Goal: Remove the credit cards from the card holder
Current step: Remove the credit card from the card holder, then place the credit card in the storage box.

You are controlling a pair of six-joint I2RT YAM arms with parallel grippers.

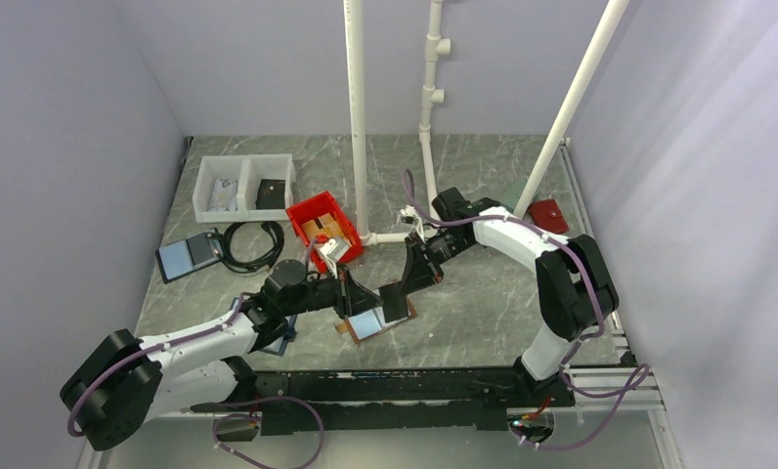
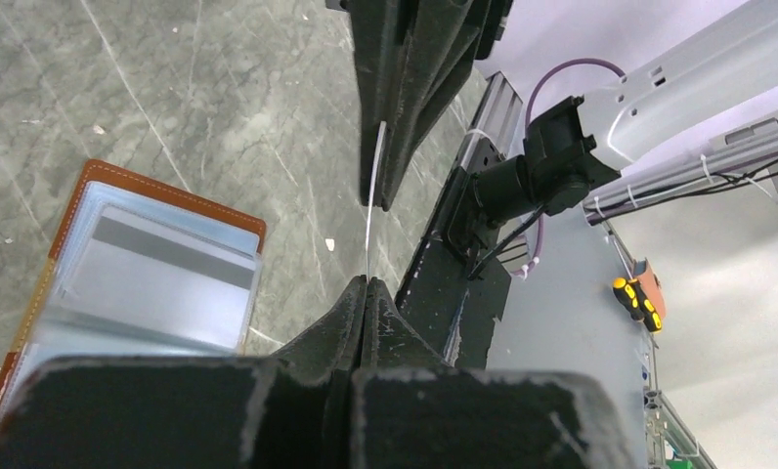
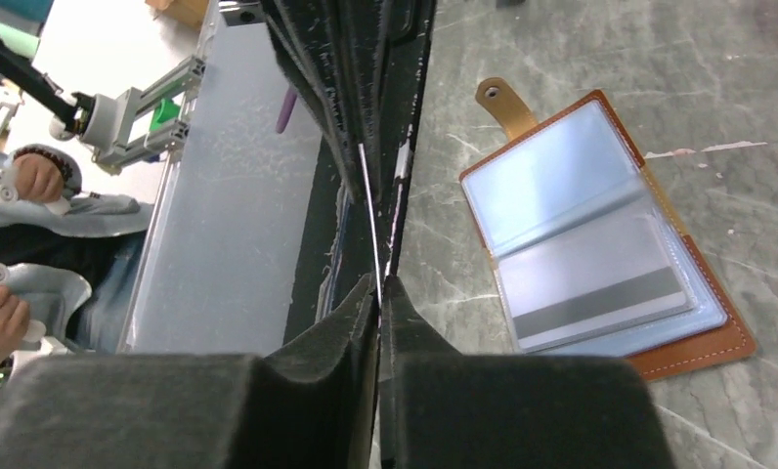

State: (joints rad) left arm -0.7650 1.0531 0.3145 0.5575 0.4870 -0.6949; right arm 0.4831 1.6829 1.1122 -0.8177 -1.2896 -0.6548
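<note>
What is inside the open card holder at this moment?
Through its clear sleeves, the card holder shows one grey card with a dark stripe. Any cards stacked beneath it are covered. A thin card is outside, pinched edge-on by the left hand and right hand.

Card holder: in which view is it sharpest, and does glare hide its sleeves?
Right wrist view: the card holder is sharpest, with only a pale sheen on its clear sleeves. Left wrist view: sharp too, but partly covered by the soft, near left end effector. Top external view: small, partly hidden by the right end effector, no detail.
</note>
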